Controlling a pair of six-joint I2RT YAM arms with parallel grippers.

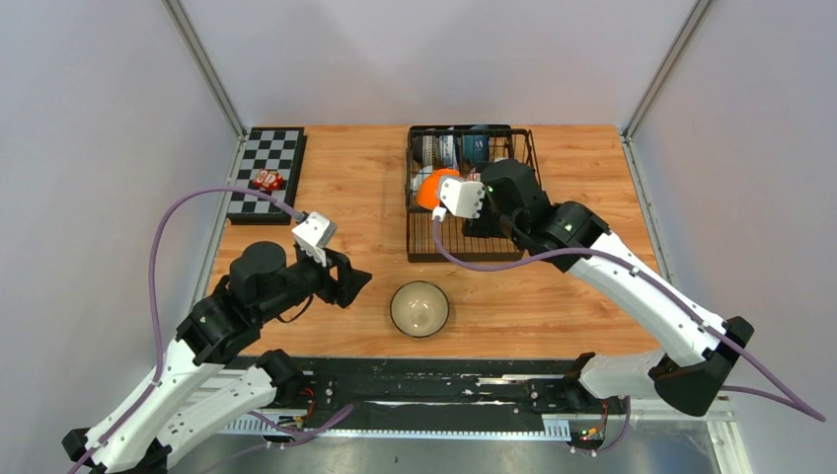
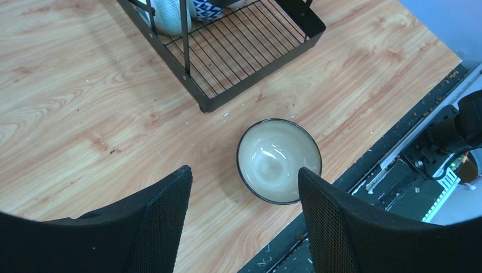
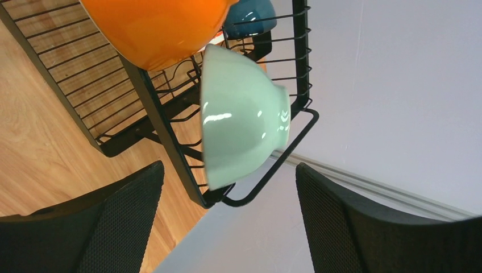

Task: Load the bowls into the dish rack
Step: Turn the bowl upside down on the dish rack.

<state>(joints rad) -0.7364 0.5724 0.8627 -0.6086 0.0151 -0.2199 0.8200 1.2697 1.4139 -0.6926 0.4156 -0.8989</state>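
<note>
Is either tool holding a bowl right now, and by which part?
Neither. The left tool hangs open to the left of the cream bowl; the right tool is open at the dish rack, gripping nothing.

Black-and-white checkerboard [image 1: 281, 148] far left, wooden table [image 1: 355, 197] — pale walls [image 1: 424, 59]

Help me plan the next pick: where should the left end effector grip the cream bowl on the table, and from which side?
Probably its rim, from above: the cream bowl stands upright, mouth up, clear of the dish rack. One finger inside, one outside, suits its thin wall.
</note>
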